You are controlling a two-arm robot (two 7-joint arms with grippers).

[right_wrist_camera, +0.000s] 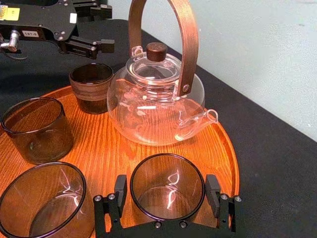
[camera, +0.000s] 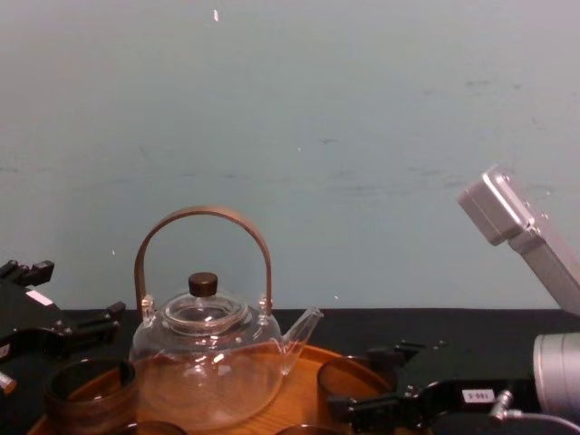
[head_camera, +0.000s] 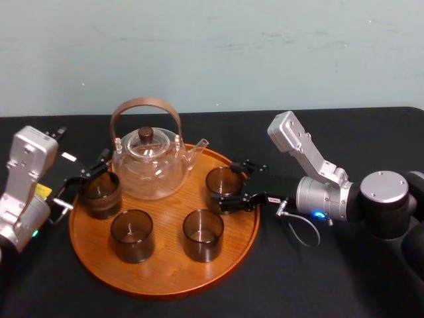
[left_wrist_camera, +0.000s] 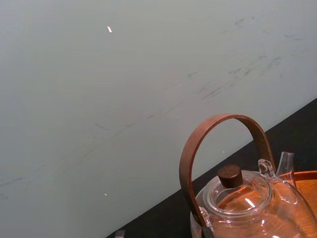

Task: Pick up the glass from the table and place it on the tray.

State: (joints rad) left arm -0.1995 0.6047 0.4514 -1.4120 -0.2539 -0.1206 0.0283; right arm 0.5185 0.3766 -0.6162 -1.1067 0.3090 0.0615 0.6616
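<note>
As the glass (head_camera: 224, 180) now stands upright on the tray (head_camera: 165, 288), rear right of it near the teapot (head_camera: 149, 165) spout, the placing looks done or nearly so.

Status:
- R gripper (right_wrist_camera: 167, 186) is at tray level, with fingers (right_wrist_camera: 120, 188) apart, one each side of the glass. They sit just outside its wall with no firm clamp evident, so judged released.
- L gripper (head_camera: 86, 179) is at the tray's left edge beside a dark banded glass (head_camera: 99, 193), with jaws spread and nothing held.
- Two more glasses (head_camera: 132, 235) (head_camera: 203, 234) stand at the front of the tray, so four are on it in total. None is seen on the black table (head_camera: 318, 278).

Outstanding (judgement): R arm needs to back straight off w/o nudging the glass or catching the spout. No further pick is apparent.

Markings:
- The white tag (camera: 476, 396) on the R gripper body carries digits, approx "180-5", reading uncertain.
- The white tag (right_wrist_camera: 29, 33) on the L gripper carries digits, approx "187-6", also uncertain.
- The yellow sticker (right_wrist_camera: 9, 12) on the L gripper has print that is not legible.
- No brand or writing was found on the glassware, teapot or tray.
</note>
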